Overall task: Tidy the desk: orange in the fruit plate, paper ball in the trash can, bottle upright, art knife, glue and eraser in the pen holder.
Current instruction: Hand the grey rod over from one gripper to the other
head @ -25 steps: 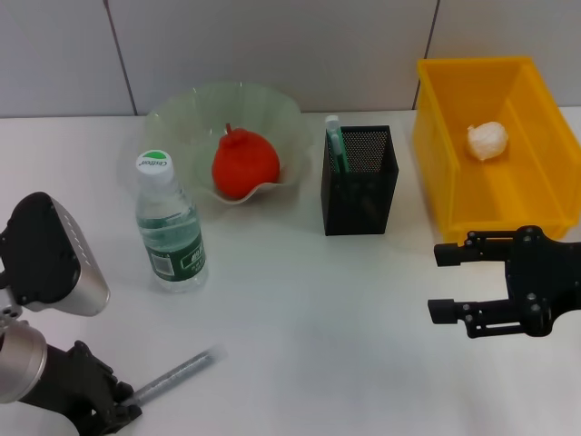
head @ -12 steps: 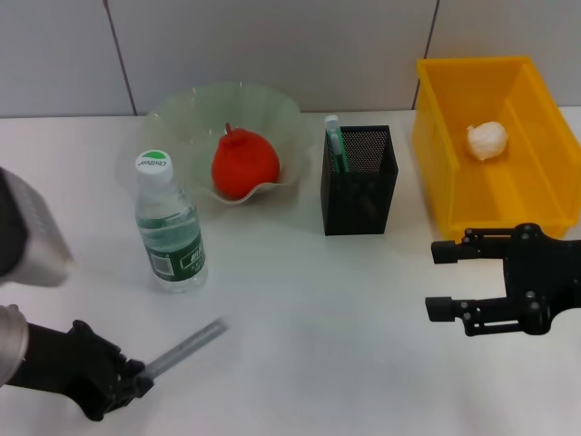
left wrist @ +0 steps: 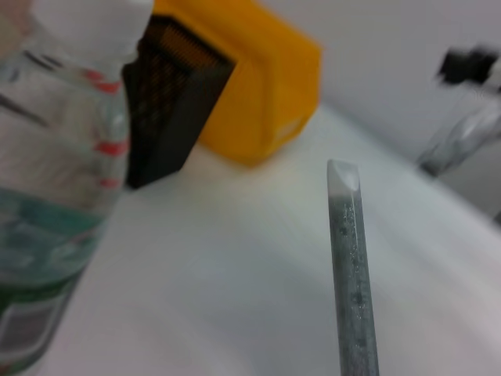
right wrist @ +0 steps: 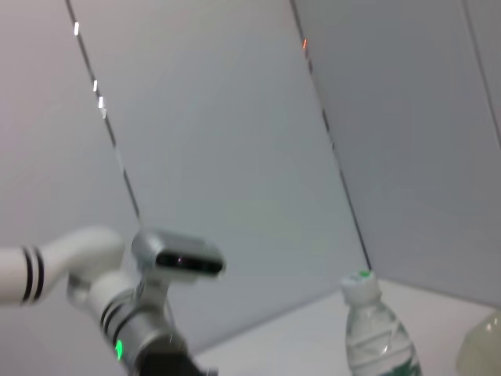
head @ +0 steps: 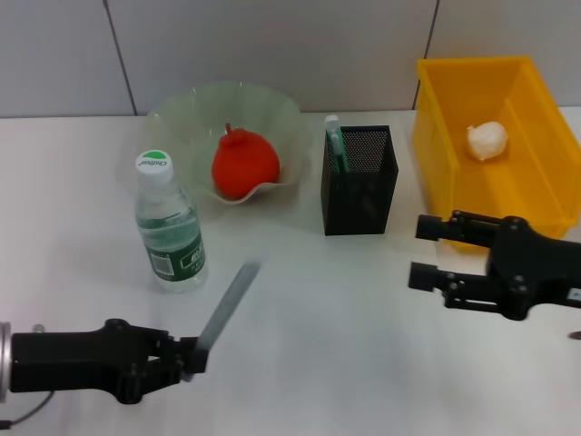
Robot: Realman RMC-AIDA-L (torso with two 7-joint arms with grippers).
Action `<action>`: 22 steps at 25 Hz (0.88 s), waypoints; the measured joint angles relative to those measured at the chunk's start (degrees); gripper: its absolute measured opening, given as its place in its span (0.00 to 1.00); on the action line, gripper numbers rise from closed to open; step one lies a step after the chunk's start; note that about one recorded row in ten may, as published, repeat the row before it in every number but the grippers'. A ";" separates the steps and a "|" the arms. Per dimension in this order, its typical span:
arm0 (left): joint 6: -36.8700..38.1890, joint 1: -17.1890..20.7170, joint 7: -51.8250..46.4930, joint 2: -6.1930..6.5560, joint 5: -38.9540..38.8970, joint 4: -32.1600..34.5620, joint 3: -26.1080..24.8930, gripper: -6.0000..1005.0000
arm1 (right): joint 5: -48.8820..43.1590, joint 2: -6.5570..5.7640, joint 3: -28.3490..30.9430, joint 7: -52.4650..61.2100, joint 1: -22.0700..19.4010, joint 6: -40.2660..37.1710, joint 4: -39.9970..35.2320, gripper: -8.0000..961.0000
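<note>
1. Left gripper [head: 191, 356] is clamped on the art knife [head: 229, 304]. Compared with half a second ago, your arm has swung flat and low across the near table edge, and the knife now tilts steeply up, its tip near the bottle [head: 170, 224].
2. Right gripper [head: 424, 250] has slid closer to the pen holder [head: 359, 182], fingers spread apart, holding nothing.
3. Bottle's already upright, the orange [head: 244, 163] sits in the fruit plate [head: 177, 111], and the paper ball [head: 488, 140] is in the trash can [head: 433, 132].
4. You've got bare table [head: 309, 300] between knife and holder; the bottle stands just beside the blade's path.
</note>
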 joint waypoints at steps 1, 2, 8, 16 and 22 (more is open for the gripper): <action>1.46 -2.26 5.07 0.01 -1.88 -8.30 -4.19 0.17 | 0.54 0.00 0.19 -1.75 0.45 0.46 2.44 0.79; 1.85 -3.32 7.07 0.01 -2.71 -11.80 -5.47 0.17 | 1.14 -0.01 0.40 -3.85 1.16 0.98 5.78 0.79; 1.28 -7.32 10.55 -0.21 -5.25 -22.02 -6.18 0.17 | 2.16 0.06 0.34 -13.86 6.24 3.85 21.20 0.78; 1.15 -9.09 12.13 -0.48 -7.88 -26.03 -6.04 0.17 | 2.35 0.40 0.60 -15.64 11.74 10.50 31.18 0.74; 1.10 -9.77 14.07 -0.55 -10.27 -29.20 -5.77 0.17 | 2.41 0.47 0.72 -15.53 14.01 11.97 34.50 0.71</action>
